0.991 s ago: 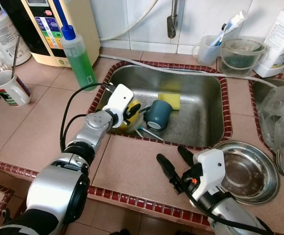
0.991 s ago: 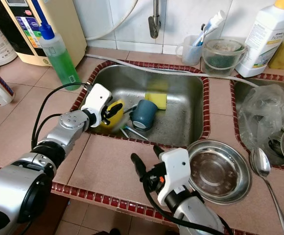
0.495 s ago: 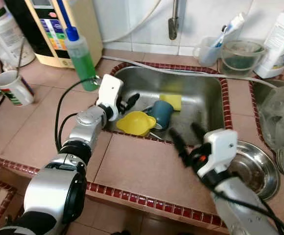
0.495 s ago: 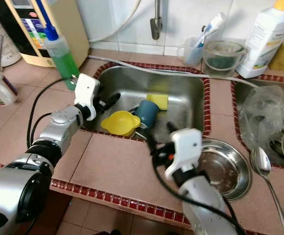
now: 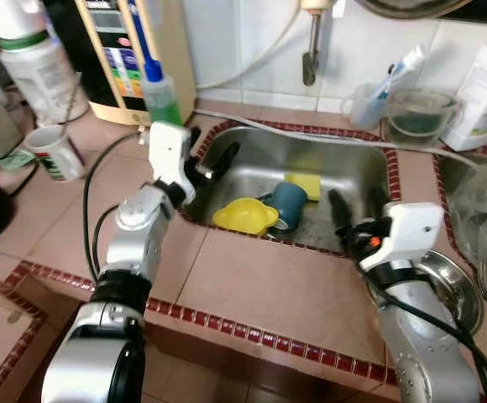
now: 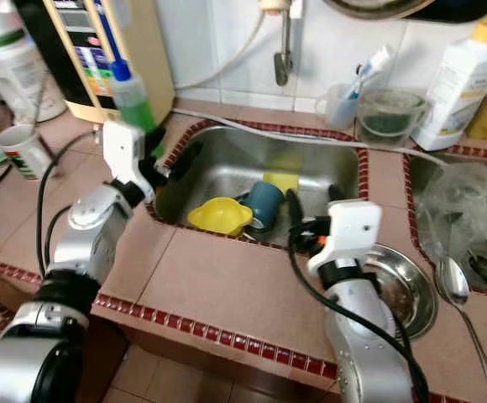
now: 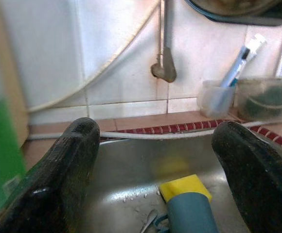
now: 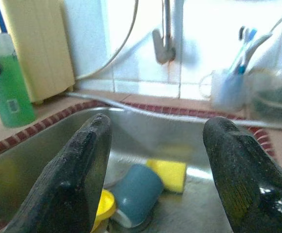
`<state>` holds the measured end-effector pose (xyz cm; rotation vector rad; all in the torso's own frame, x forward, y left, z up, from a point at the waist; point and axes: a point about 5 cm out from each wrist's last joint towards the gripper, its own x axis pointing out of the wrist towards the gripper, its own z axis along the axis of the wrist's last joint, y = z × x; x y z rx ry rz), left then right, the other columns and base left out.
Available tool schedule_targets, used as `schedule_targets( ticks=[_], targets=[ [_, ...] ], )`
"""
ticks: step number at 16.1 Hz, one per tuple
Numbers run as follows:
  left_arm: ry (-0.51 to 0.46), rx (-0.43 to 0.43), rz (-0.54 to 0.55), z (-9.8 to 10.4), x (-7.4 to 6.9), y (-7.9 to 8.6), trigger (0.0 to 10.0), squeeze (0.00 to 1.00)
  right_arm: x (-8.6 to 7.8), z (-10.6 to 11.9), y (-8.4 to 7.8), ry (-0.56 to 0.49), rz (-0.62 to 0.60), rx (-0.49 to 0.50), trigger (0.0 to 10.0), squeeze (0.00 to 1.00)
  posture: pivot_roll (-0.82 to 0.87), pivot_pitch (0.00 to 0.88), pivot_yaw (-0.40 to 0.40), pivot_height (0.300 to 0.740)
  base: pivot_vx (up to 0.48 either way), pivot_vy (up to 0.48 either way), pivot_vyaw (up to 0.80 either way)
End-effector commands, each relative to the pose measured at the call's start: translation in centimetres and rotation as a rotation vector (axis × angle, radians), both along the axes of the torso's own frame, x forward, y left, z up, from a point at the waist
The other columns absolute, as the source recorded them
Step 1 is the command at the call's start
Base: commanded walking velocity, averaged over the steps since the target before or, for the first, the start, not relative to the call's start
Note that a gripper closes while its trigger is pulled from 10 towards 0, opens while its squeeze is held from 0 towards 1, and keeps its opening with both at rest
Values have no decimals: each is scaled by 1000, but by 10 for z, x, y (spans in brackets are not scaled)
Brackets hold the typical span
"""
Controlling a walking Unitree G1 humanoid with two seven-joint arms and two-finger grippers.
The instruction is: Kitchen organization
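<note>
The tiled bench (image 5: 260, 285) carries a steel sink (image 5: 344, 172) set into its back half, with a red-tile border around the rim. At the back-left corner of the bench stand a cream appliance (image 5: 155, 42) and a green soap bottle (image 5: 161, 92); a mug (image 5: 54, 153) sits near the left edge. By the right edge a steel bowl (image 6: 407, 294) rests just beside the sink's front-right corner.

Inside the sink, a yellow bowl (image 5: 243, 216) lies against the front wall, touching a blue cup (image 5: 289, 206) tipped on its side, and a yellow sponge (image 5: 304, 185) lies just behind the cup.

A second ago the left tool (image 5: 212, 161) was down at the yellow bowl; now it is raised to the sink's left rim, its fingers spread and empty, and the bowl lies apart from it in the basin. So the bowl has been let go, or slipped, and is left there in the sink. The right tool (image 5: 357, 214) has risen from the front of the bench to the sink's front-right rim, fingers wide apart with nothing between them, looking straight at the blue cup (image 8: 133, 194) and sponge. I judge it is drawing up and away from the cup, while the organizing has barely begun: all three items remain in the sink.
</note>
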<state>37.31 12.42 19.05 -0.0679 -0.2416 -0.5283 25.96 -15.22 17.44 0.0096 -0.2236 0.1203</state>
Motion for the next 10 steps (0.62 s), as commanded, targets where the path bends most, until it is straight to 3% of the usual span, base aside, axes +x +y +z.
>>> schedule_targets(
  ticks=[1, 3, 4, 7, 10],
  targets=[
    [-37, -12, -4, 4, -6, 2, 10000, 0, 1, -2, -2, -1, -12, -18, 10000, 0, -164, 15, 91, 740, 0, 0, 0],
    [-80, -1, 8, 3, -16, 3, 10000, 0, 2, -5, -7, -21, -45, -4, 10000, 0, -162, 0, 89, 740, 0, 0, 0],
    [-78, -34, 28, 4, -20, 6, 10000, 0, 4, -3, -10, -57, -74, -11, 10000, 0, -168, 0, 93, 740, 0, 0, 0],
    [-87, 8, 73, -3, -26, 9, 10000, 0, 5, -4, -21, -105, -174, -4, 10000, 0, -165, 0, 100, 740, 0, 0, 0],
    [-113, 52, 106, -11, -37, 9, 10000, 0, 1, -15, -23, -97, -200, -59, 10000, 0, -163, 0, 102, 740, 0, 0, 0]
  ],
)
